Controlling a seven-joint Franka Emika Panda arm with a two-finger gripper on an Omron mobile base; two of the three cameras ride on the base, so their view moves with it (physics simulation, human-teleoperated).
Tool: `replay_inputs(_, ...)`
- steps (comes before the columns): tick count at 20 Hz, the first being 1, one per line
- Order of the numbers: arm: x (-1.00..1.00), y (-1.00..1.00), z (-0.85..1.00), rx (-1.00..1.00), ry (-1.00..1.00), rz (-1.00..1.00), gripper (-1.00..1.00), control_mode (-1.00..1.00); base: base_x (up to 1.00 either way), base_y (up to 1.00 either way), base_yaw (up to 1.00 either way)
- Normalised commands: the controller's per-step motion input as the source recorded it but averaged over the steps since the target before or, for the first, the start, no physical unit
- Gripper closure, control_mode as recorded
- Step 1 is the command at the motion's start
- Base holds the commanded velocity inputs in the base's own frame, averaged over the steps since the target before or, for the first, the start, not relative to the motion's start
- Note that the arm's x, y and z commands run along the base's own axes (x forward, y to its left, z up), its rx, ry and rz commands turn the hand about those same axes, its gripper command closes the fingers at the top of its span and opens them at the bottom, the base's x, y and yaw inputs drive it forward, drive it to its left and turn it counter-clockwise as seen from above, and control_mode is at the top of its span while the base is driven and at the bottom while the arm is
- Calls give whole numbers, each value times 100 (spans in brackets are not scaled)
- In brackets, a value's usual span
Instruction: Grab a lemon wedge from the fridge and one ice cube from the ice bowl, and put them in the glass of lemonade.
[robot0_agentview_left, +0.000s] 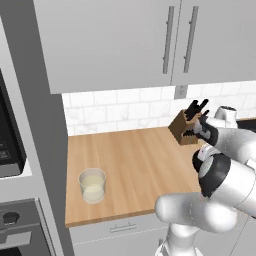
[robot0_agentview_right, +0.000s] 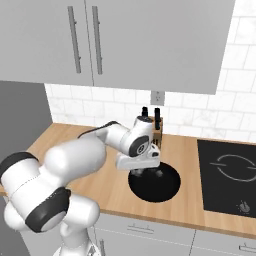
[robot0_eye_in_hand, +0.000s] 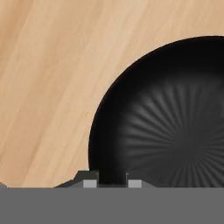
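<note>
The glass of lemonade (robot0_agentview_left: 92, 185) stands upright near the front left of the wooden counter (robot0_agentview_left: 140, 160), holding pale yellow liquid. Far to its right, my gripper (robot0_agentview_right: 140, 172) points straight down over the near left rim of the black ice bowl (robot0_agentview_right: 159, 186). In the hand view the ribbed black ice bowl (robot0_eye_in_hand: 175, 122) spreads to the right, and my gripper (robot0_eye_in_hand: 112, 183) sits shut at its edge. I see nothing between the fingertips (robot0_eye_in_hand: 90, 183), and no ice cube shows in the bowl. The fridge and the lemon wedge are out of view.
A wooden knife block (robot0_agentview_right: 156, 128) stands against the tiled wall just behind the bowl. A black cooktop (robot0_agentview_right: 227, 175) lies to the right. Grey wall cabinets (robot0_agentview_left: 115, 40) hang overhead. A black wall oven (robot0_agentview_left: 10, 150) borders the counter's left end.
</note>
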Motion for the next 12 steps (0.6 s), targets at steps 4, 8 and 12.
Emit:
replay_inputs(4,-30,66,49,0,-5,6,100,-100,0,0,0)
replay_inputs(8,-21,73,45,0,-4,9,100,-100,0,0,0)
replay_inputs(12,-15,74,41,-1,-4,11,100,-100,0,0,0)
